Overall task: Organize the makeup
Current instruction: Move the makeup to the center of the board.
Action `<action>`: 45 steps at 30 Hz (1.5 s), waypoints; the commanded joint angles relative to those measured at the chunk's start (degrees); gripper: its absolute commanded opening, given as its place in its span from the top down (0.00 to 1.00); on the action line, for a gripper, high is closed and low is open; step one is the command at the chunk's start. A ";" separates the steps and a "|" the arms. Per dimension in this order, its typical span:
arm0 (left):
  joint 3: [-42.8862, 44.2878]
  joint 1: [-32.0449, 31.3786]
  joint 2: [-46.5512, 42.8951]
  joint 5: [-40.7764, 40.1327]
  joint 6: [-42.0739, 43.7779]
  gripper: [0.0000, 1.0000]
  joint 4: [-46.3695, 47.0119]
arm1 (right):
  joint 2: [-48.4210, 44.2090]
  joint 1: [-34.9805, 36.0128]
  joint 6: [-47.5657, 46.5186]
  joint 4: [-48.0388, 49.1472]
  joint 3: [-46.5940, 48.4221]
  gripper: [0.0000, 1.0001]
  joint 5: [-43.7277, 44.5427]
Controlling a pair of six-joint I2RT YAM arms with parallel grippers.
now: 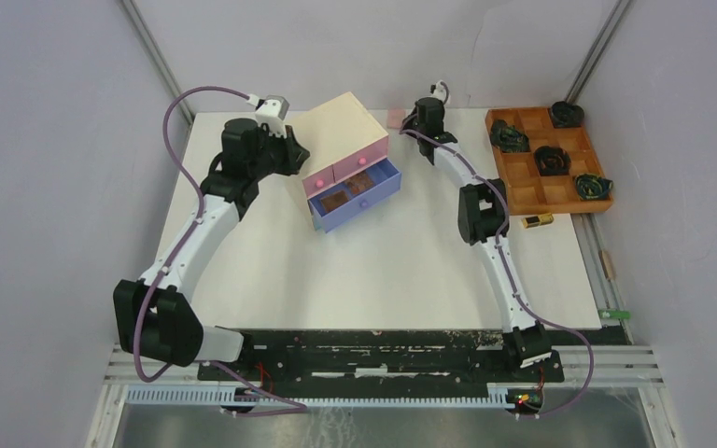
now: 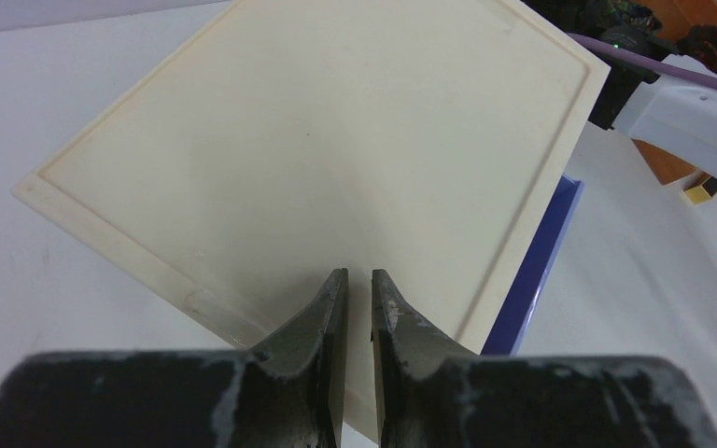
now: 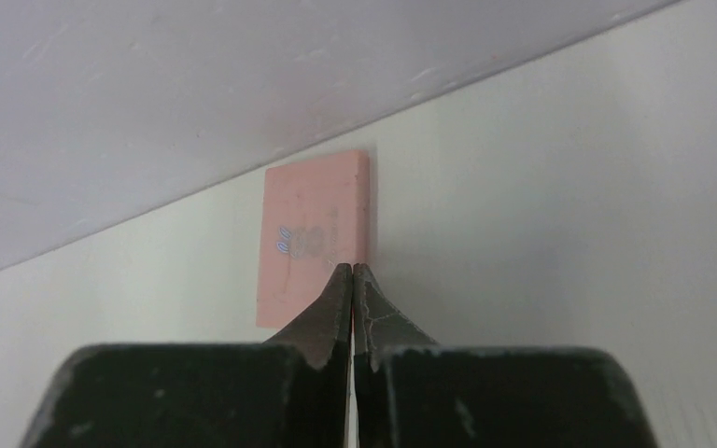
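1. Toward 10 o'clock, your left claw (image 2: pixel 355 275) hovers over the chest (image 2: pixel 317 140), jaws slightly apart and empty, likely to steady it.
2. Its blue drawer (image 1: pixel 359 198) stands open, ready for makeup.
3. At 12 o'clock, farthest out, your right claw (image 3: pixel 352 268) is closed, tips at the pink pad (image 3: pixel 313 233), probably to drag it clear.

Grey walls (image 1: pixel 56 140), white table (image 1: pixel 383 280), even light

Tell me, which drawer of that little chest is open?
The blue drawer: it is pulled out, while the two pink drawers above it are shut.
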 commanded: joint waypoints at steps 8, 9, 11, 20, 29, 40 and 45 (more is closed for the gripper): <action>-2.01 0.08 -3.09 2.49 -3.92 0.79 -0.43 | -17.47 0.21 -3.08 -11.57 -24.62 0.99 -2.30; -2.09 0.09 -3.23 2.33 -3.94 0.79 -0.52 | -19.48 0.25 -3.10 -11.69 -27.91 0.99 -1.82; -2.28 0.10 -3.45 1.99 -3.86 0.79 -0.88 | -23.70 0.29 -2.57 -11.65 -34.32 0.99 -1.01; -3.22 0.09 -3.88 1.92 -4.03 0.79 -0.77 | -39.94 0.47 -3.70 -15.40 -56.52 0.99 2.69; -2.51 0.11 -2.80 1.92 -3.52 0.79 0.17 | -47.88 1.25 -15.43 -20.04 -60.08 0.85 2.37; -3.02 0.08 -2.19 2.49 -2.62 0.79 1.21 | -51.83 5.11 -24.21 -27.06 -53.65 0.31 4.96; -3.64 0.07 -2.79 3.48 -2.62 0.79 1.46 | -45.82 7.57 -20.68 -31.48 -46.54 0.30 9.20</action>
